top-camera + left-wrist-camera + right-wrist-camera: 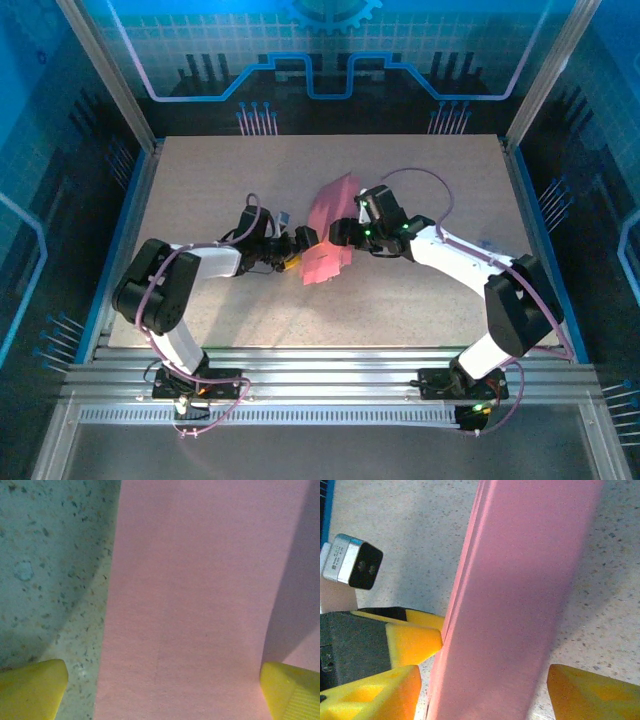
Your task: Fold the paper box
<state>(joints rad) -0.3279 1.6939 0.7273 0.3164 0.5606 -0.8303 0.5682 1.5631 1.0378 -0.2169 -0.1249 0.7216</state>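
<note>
The paper box (328, 205) stands up off the table (395, 520) as a pink, partly raised sheet caught between the two claws near the middle of the work surface. The right claw (485, 677) straddles a folded pink strip: its orange fingers sit on either side with a thin gap each way, so it is partly open and not yet pinching. The left claw (160, 695) is spread as wide as it goes. A flat pink panel runs forward between its yellow fingers, the right-hand one just at the panel's edge and the other well off it over bare table, so it holds nothing. The step in hand looks like pressing a crease. To do it well, the right claw should close squarely across the strip so the layers stay stacked rather than sliding, while the left claw steadies the panel ahead of it. Room is tight on one side — a yellow finger (415, 640) of the left claw lies just beside the right claw's own left finger, almost touching the strip, so any sideways shift there risks a knock. To the right claw's right, and ahead of both claws, the table is open.
</note>
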